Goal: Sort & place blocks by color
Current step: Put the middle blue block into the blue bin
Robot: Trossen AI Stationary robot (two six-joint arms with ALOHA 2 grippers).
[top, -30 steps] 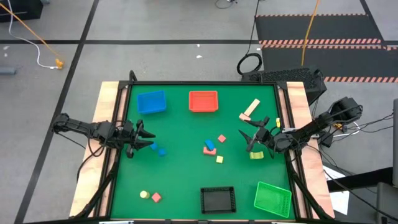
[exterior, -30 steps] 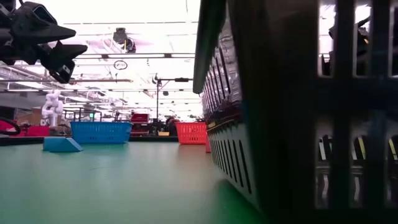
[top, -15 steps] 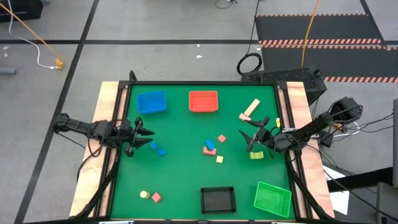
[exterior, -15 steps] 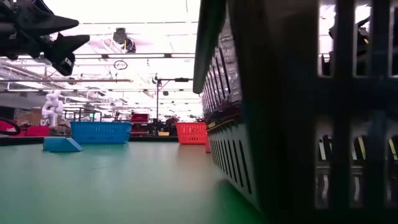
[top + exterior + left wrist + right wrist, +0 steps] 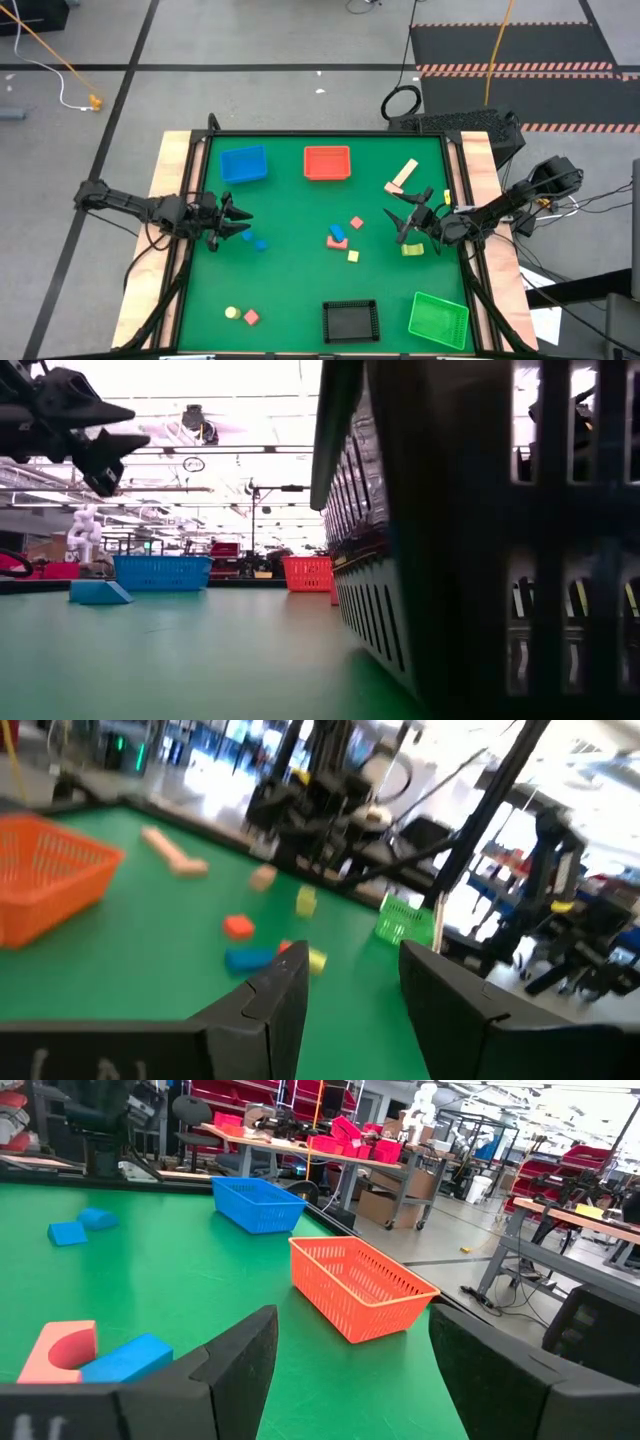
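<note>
Left claw (image 5: 236, 226) spread and empty, raised beside two blue blocks (image 5: 256, 241) on the desk (image 5: 290, 290). Right claw (image 5: 402, 222) likewise spread, near the yellow-green block (image 5: 412, 249). Risk: descending off-centre could nudge either small block aside (both lie loose).

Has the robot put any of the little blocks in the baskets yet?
Not yet, by the look of it. The blue tray, red tray, black tray and green tray all look empty. Neither the left gripper nor the right gripper holds anything; both are open above the green table. Every block, like the small blue blocks beside the left gripper, remains to sort.
</note>
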